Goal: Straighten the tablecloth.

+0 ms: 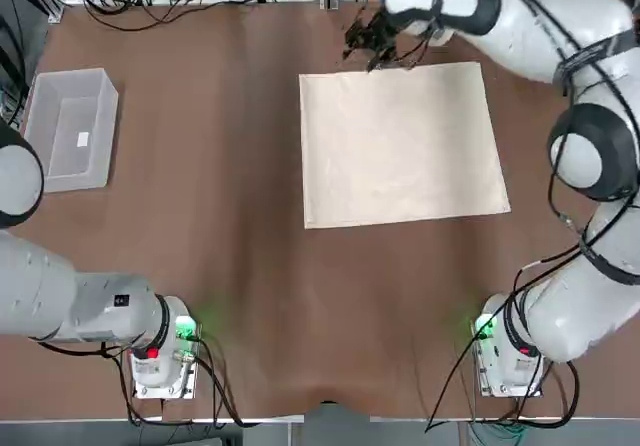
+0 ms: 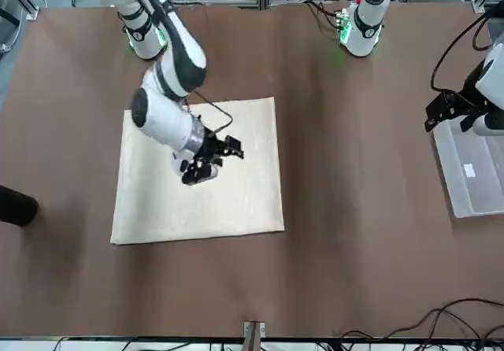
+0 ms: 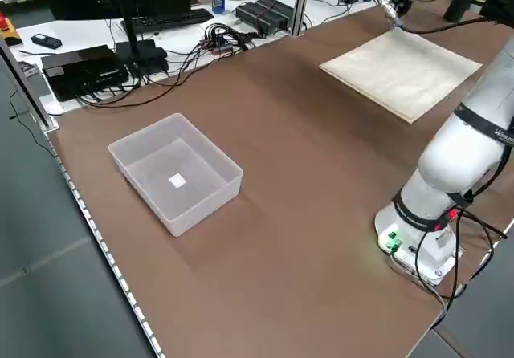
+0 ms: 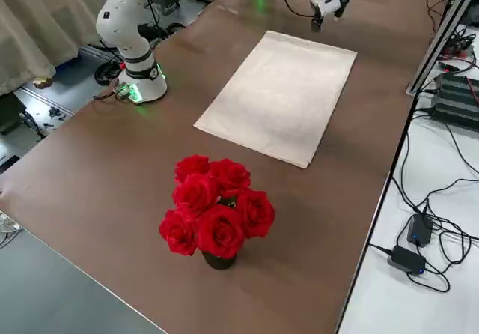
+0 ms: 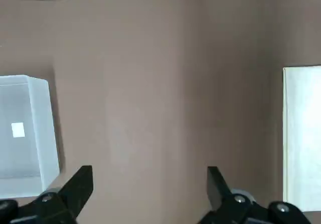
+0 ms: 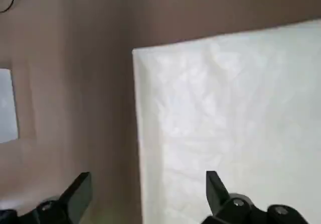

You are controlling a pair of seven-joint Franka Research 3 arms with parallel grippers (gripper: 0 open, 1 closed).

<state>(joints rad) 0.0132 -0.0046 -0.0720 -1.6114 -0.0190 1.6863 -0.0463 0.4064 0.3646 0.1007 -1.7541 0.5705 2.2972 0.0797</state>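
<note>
The tablecloth [image 1: 402, 144] lies flat on the brown tabletop [image 1: 220, 266], right of centre, edges straight, only faint creases showing. The right gripper [image 2: 206, 162] hovers above the cloth's far edge, fingers open and holding nothing. The left gripper [image 5: 149, 196] is parked high near the bin [image 1: 70, 128] at the tabletop's left, fingers open and empty.

Judgement: the straightening appears essentially complete. What remains, if anything, is to lift the right arm clear without catching the fabric.

Containers: the clear bin holds only a small white square [image 3: 177, 181], possibly a label. A vase of red roses [image 4: 215, 207] stands near the cloth's right edge, apart from it.
</note>
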